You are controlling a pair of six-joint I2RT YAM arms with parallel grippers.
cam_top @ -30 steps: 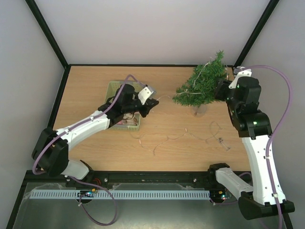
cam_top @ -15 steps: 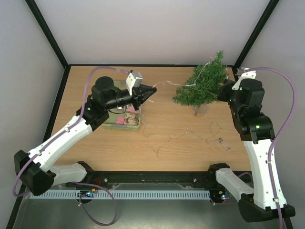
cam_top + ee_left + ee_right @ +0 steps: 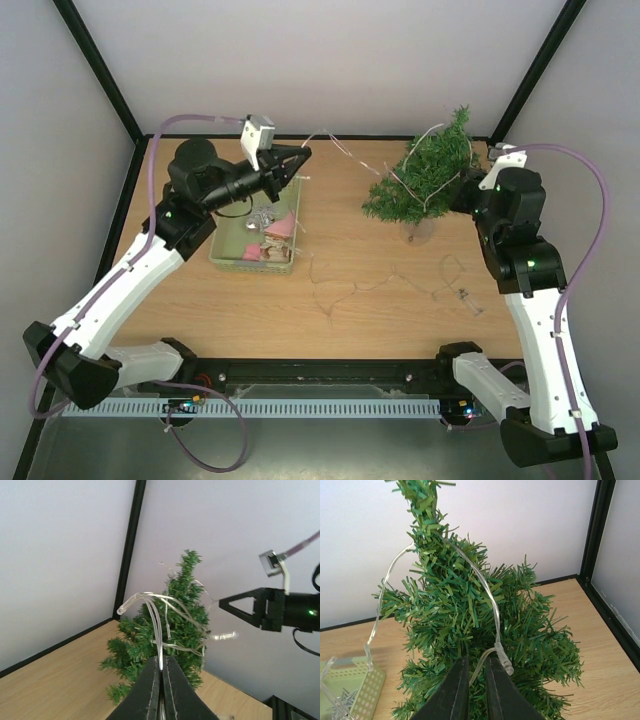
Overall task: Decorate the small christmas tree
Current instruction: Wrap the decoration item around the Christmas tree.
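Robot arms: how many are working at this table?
2. The left arm reaches over the green basket, left gripper pinching the light string. The right arm stands at the right, right gripper at the small christmas tree. None seem hidden.

The bushy, dark-green small christmas tree [image 3: 425, 180] stands far right, a clear light string [image 3: 492, 600] looped over it.

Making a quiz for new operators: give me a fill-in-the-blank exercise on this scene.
The small christmas tree stands near the table's far ____ corner.
The basket sits on the table's ____ side.
The left gripper pinches a light string draped over the ____.
Missing: right; left; tree.
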